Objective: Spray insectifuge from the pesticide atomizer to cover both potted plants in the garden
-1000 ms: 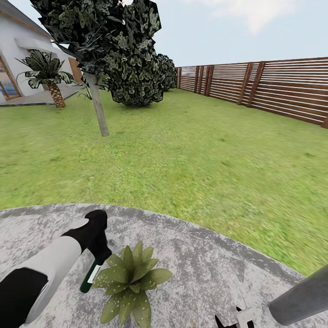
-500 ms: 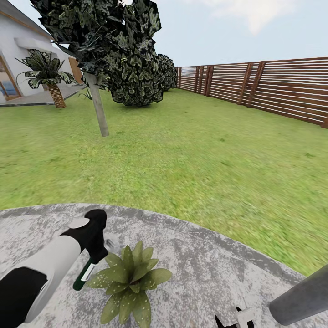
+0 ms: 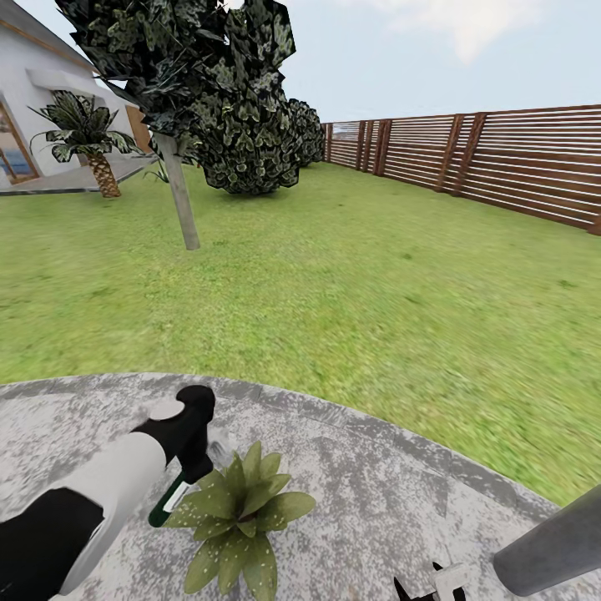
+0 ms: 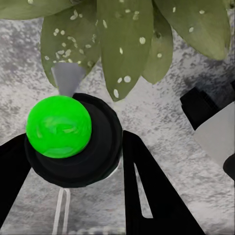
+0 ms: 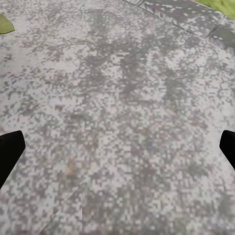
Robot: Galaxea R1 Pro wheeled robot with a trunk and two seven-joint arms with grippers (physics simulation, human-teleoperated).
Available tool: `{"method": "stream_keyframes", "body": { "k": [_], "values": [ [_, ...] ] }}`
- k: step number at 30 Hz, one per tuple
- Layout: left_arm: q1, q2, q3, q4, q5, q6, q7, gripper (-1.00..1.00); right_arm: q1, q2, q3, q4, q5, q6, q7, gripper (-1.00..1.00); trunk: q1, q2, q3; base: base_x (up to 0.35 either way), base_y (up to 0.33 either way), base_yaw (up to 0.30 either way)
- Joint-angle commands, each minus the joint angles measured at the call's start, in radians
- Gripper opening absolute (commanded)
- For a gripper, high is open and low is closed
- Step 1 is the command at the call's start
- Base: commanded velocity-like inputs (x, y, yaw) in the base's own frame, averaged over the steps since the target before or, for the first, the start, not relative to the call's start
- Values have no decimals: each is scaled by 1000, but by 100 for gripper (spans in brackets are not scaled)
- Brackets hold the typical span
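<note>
One potted plant (image 3: 240, 516), a low rosette of pointed, white-speckled green leaves, sits on the grey paving (image 3: 376, 501) near the bottom of the head view. Just to its left my left gripper (image 3: 192, 466) is shut on the pesticide atomizer (image 3: 163, 507), a dark green bottle hanging tilted below the fingers. In the left wrist view the atomizer's bright green knob and black cap (image 4: 58, 126) sit between the black fingers (image 4: 147, 191), with the plant's leaves (image 4: 125, 44) right beyond. My right gripper (image 5: 117, 149) hangs open over bare paving; it also shows at the picture's lower edge (image 3: 434, 586).
Green lawn (image 3: 351, 292) stretches beyond the paving's curved edge to a brown slat fence (image 3: 501, 159). A thin-trunked tree (image 3: 179, 200), a dark bush (image 3: 250, 142), a palm (image 3: 92, 142) and a house (image 3: 25, 108) stand at the far left.
My left arm has shifted a little right and forward with the atomizer, bringing it closer to the plant's leaves. The right arm and the view have stayed still.
</note>
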Motion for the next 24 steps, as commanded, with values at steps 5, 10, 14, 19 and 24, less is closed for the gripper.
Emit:
{"method": "stream_keyframes", "body": {
  "k": [5,10,14,19,24],
  "values": [
    [7,5,-49,0,-6,3,-10,-100,-1,0,-9,0,3,-3,8,100,0,0,-1,0,0,0],
    [2,-3,-49,-1,0,1,-11,-100,-1,0,-9,0,3,-3,8,100,0,0,-1,0,0,0],
    [-9,-10,-50,-2,-1,2,-13,-100,-1,0,-9,0,3,-3,8,100,0,0,-1,0,0,0],
    [-10,-14,-50,-3,-2,-8,-13,-100,-1,0,-9,0,3,-3,8,100,0,0,-1,-188,0,0],
    [-8,-15,-50,-3,-2,-10,-13,-100,-1,0,-9,0,3,-3,8,100,0,0,-1,-110,0,0]
  ]
}}
